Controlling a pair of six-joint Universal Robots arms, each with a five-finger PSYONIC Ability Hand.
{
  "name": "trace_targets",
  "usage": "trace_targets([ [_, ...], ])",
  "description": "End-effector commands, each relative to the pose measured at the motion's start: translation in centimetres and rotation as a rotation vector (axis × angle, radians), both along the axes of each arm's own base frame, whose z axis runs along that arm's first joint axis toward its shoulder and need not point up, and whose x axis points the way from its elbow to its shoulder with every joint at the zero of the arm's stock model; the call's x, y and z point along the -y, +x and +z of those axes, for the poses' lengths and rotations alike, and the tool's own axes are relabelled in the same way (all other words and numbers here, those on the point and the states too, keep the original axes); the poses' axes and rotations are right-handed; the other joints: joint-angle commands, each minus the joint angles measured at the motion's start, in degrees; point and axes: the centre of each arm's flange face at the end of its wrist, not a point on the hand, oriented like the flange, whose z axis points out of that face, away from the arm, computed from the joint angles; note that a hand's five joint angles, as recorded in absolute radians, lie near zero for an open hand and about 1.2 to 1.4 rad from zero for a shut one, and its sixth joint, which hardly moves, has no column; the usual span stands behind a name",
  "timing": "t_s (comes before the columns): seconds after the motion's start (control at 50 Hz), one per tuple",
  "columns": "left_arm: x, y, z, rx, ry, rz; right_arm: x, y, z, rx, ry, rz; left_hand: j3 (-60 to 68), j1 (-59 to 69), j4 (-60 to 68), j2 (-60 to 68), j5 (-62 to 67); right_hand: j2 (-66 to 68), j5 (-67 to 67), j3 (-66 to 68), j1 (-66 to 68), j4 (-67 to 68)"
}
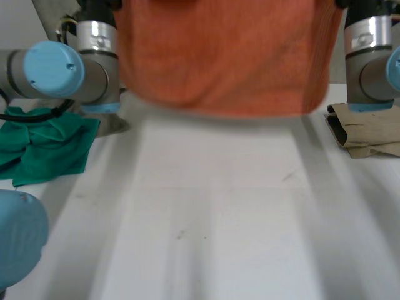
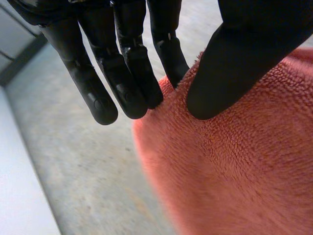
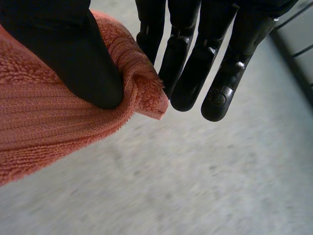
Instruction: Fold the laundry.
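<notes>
On orange towel [image 1: 225, 56], a thumb-and-finger pinch from each robot hand [image 2: 244, 58] [image 3: 63, 44]

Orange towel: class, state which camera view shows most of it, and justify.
The head view: the orange towel hangs there across its width, above the table. The left wrist view shows a part pinched by the left hand; the right wrist view, a corner pinched by the right hand.

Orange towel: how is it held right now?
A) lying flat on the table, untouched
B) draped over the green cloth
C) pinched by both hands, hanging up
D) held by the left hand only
C: the left hand and the right hand each pinch the orange towel between thumb and fingers, and it hangs over the table.
</notes>
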Motion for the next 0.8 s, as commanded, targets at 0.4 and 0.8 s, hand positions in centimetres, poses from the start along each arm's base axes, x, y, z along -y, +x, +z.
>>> trace_targets([
  [0.4,-7.9,3.2,-19.9,0.259,0.703,-0.01,-7.4,-2.5,-17.2,-0.239,0.838,0.152,11.7,14.3,11.2,11.3,15.8,13.2,14.4,12.1,24.1,11.7],
  [0.8,-22.0,10.6,-18.1,0.651,1.182,0.097,-22.2,-11.8,-14.2,-0.677,1.614,-0.05,11.7,14.3,11.2,11.3,15.8,13.2,14.4,12.1,24.1,11.7],
])
